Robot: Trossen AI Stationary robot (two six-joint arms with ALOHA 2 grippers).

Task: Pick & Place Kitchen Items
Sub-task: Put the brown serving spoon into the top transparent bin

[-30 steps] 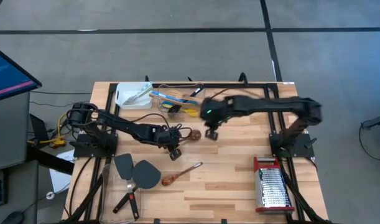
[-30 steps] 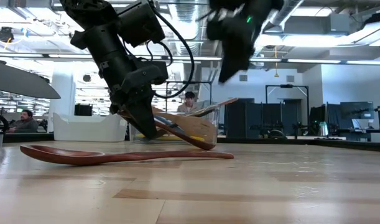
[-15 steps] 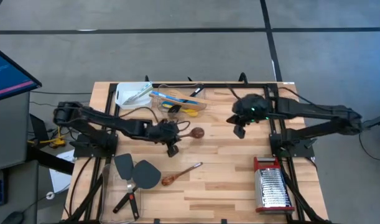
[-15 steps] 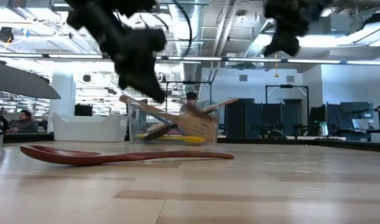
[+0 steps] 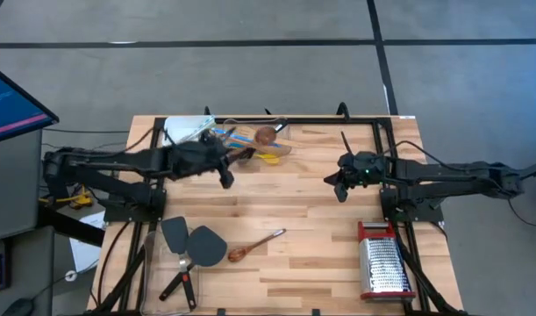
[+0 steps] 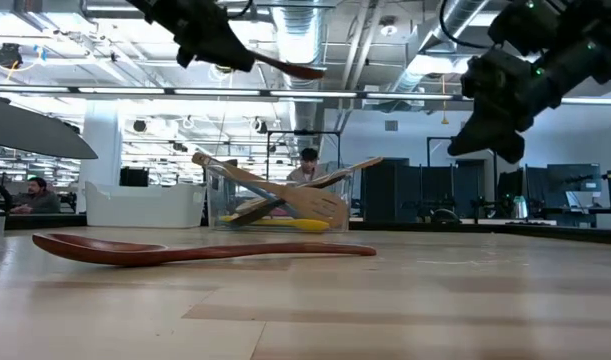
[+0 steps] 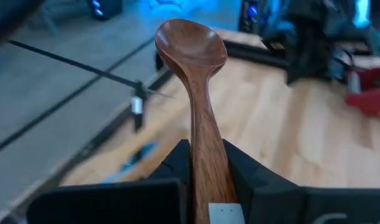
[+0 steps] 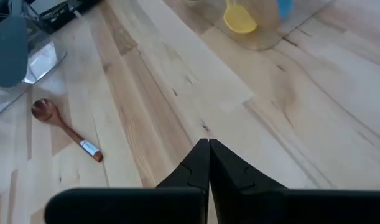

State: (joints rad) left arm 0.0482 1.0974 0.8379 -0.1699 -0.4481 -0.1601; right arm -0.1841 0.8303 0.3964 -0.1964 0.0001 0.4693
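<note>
My left gripper is shut on a brown wooden spoon and holds it high over the table. Seen from above, the spoon's bowl hangs over the clear tub at the far edge. The tub holds blue, yellow and wooden utensils. My right gripper is shut on nothing and hangs above the table's right half. A smaller wooden spoon lies flat on the table toward the near edge. Two dark grey spatulas lie to its left. My left gripper pinches the spoon's handle between its two fingers. The handle runs along the fingers, and the bowl sticks out well past the fingertips. The fingers come from the table's left, slanting a little downward. The spoon is lifted clear, high above the tub.
A white tray stands left of the tub. A steel box grater with red trim lies at the near right. Bare wood spreads between the two grippers. People sit in the room beyond the table.
My left gripper has lifted the wooden spoon off the table's middle. It has carried the spoon up and toward the far edge, over the tub, tipping nearer to level. My right gripper has drawn back from the tub toward the right edge and sunk lower, still shut.
</note>
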